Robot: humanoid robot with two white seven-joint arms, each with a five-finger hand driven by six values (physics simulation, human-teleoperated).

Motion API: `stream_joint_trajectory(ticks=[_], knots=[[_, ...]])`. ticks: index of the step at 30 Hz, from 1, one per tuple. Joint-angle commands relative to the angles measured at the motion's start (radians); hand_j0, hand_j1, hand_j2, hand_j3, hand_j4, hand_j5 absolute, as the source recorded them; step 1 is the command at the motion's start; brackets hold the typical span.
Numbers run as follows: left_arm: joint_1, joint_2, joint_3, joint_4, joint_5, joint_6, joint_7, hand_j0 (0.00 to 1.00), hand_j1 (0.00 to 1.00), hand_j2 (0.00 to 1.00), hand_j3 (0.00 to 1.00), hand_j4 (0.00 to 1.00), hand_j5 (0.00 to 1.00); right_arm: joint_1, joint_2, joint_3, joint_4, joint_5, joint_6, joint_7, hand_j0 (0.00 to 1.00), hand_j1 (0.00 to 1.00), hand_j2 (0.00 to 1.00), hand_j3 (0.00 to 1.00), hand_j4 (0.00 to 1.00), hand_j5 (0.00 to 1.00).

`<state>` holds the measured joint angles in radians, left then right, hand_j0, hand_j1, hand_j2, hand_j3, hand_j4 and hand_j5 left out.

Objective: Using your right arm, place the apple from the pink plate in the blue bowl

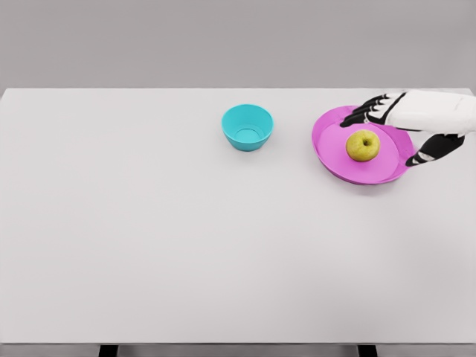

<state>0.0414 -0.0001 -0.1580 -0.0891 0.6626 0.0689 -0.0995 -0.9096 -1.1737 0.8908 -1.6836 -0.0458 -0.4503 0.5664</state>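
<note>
A big white counter (186, 245) fills most of the head view. On it, near the back and a bit right of the middle, sits the blue bowl (248, 127). It stands upright and you can see right down inside it.

To the right of the bowl, and apart from it, is the pink plate (331, 152). The apple (363, 145) lies on the plate, close to its middle. The apple is yellow-green, and its little dark dip at the top faces up.

The right hand (416, 119) comes in from the right edge of the view. It is white with dark fingers (364, 113). The hand hangs over the back and right part of the plate, just beside the apple. The long fingers point to the left, above the back of the apple, and they are spread open. The thumb (431, 149) pokes down on the right side, near the plate's right edge. The fingers are not pinching anything, and there is a gap between them and the apple. The apple is still on the plate, not in the bowl
</note>
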Motion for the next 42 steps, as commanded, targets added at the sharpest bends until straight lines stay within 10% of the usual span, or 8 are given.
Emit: stream_joint_trajectory(ticks=[1, 9, 20, 30, 42], knots=[[0.0, 0.0, 0.0, 0.0, 0.0, 0.0, 0.0, 1.0, 1.0, 1.0, 1.0, 1.0, 1.0, 0.0, -0.006, 0.01, 0.016, -0.009, 0.019, 0.006, 1.0, 1.0, 1.0, 1.0, 1.0, 1.0], [0.0, 0.0, 0.0, 0.0, 0.0, 0.0, 0.0, 1.0, 1.0, 1.0, 1.0, 1.0, 1.0, -0.058, 0.312, 0.085, 0.38, 0.21, 0.165, 0.024, 1.0, 1.0, 1.0, 1.0, 1.0, 1.0], [0.0, 0.0, 0.0, 0.0, 0.0, 0.0, 0.0, 1.0, 1.0, 1.0, 1.0, 1.0, 1.0, -0.074, 0.348, 0.126, 0.438, 0.317, 0.159, 0.044, 1.0, 1.0, 1.0, 1.0, 1.0, 1.0], [0.0, 0.0, 0.0, 0.0, 0.0, 0.0, 0.0, 1.0, 1.0, 1.0, 1.0, 1.0, 1.0, -0.087, 0.465, 0.096, 0.693, 0.32, 0.025, 0.044, 1.0, 1.0, 1.0, 1.0, 1.0, 1.0], [0.0, 0.0, 0.0, 0.0, 0.0, 0.0, 0.0, 1.0, 1.0, 1.0, 1.0, 1.0, 1.0, -0.081, 0.496, 0.097, 0.729, 0.322, 0.001, 0.044, 1.0, 1.0, 1.0, 1.0, 1.0, 1.0]])
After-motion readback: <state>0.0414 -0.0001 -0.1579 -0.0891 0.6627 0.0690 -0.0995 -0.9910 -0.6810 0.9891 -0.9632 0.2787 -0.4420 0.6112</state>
